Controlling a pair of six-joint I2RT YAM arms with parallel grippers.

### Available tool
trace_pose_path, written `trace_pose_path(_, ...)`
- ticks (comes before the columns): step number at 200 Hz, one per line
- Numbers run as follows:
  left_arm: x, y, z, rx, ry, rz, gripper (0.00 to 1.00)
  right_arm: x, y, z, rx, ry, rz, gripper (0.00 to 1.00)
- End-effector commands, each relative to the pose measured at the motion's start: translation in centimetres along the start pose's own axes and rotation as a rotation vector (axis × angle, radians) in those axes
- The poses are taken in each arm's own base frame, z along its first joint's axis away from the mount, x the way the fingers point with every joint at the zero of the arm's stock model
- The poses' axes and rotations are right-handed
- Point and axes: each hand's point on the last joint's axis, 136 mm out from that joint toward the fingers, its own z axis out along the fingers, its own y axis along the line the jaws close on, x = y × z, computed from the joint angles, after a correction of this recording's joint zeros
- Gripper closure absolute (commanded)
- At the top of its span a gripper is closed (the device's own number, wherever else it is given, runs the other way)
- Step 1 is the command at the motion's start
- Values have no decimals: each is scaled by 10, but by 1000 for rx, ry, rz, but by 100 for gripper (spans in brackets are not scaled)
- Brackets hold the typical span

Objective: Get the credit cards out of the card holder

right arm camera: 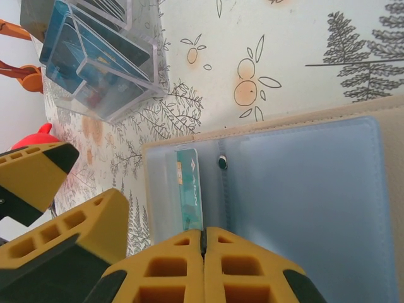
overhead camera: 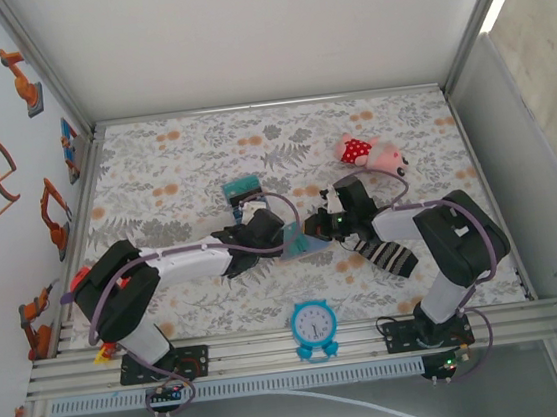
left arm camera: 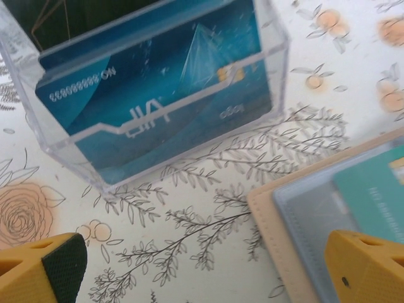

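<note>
Near the front edge stands a blue clock (overhead camera: 314, 325). Mid-table, the right gripper (right arm camera: 203, 237), jaws together, meets the open card holder (right arm camera: 303, 189) at its teal credit card (right arm camera: 189, 189); the left gripper (left arm camera: 202, 278) gapes beside. Beyond, a clear box (left arm camera: 19, 63) holds blue cards (left arm camera: 158, 95).

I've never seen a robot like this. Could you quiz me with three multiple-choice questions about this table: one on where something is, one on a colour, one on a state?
1. Where does the blue alarm clock stand?
A. at the near edge of the table
B. inside the clear card box
C. on the striped sock

2. What colour is the card tucked in the open wallet?
A. red
B. teal
C. black

3. How is the left tool?
A. open
B. shut on the clock
C. shut on the sock

Answers:
1 A, it stands at the front edge.
2 B, teal shows in the pale blue sleeve.
3 A, its yellow fingers stand far apart.
</note>
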Motion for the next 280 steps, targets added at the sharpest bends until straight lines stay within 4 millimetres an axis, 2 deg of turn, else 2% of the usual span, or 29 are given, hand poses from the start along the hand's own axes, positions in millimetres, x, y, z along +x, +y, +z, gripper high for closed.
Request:
trace_pose_path(1, -21, -17, -11, 74, -43, -4, 3, -1, 4, -3, -22, -12, -1, 100)
trace_pose_path(58, -5, -23, 7, 60, 20, 28, 3, 0, 4, -3, -34, -12, 7, 100)
trace_pose_path(105, 8, -20, 16, 25, 73, 57, 3, 0, 5, -2, -49, -16, 14, 100)
trace_pose_path(169, 19, -20, 21, 23, 108, 57, 2, 1, 9, -2, -88, -27, 25, 84)
trace_pose_path(224, 20, -21, 21, 33, 111, 39, 3, 7, 8, 5, -83, -6, 21, 79)
trace_pose_path(246, 19, -22, 20, 41, 111, 35, 2, 10, 12, 9, -85, 6, 8, 79)
trace_pose_path(280, 18, -24, 19, 50, 107, 28, 3, 10, 17, 12, -88, 12, -10, 87)
